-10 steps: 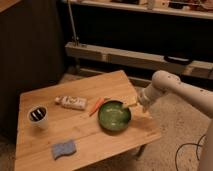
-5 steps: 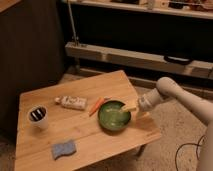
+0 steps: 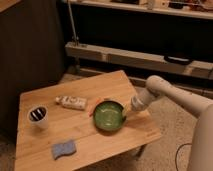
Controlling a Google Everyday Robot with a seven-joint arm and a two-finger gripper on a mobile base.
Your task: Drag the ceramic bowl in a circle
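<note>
The ceramic bowl point(image 3: 108, 116) is round, shallow and glossy green. It sits on the wooden table point(image 3: 75, 150), right of centre. My gripper point(image 3: 126, 112) comes in from the right on a white arm and is at the bowl's right rim, touching or just over it. The bowl looks empty.
A small white cup with dark contents point(image 3: 38, 116) stands at the table's left. A white bottle point(image 3: 72, 103) lies on its side left of the bowl, with an orange carrot-like stick point(image 3: 96, 105) beside it. A blue sponge point(image 3: 64, 149) lies near the front edge. Metal shelving point(image 3: 140, 57) runs behind.
The arm has lowered and drawn in toward the bowl's right rim. The bowl has shifted slightly to the left.
</note>
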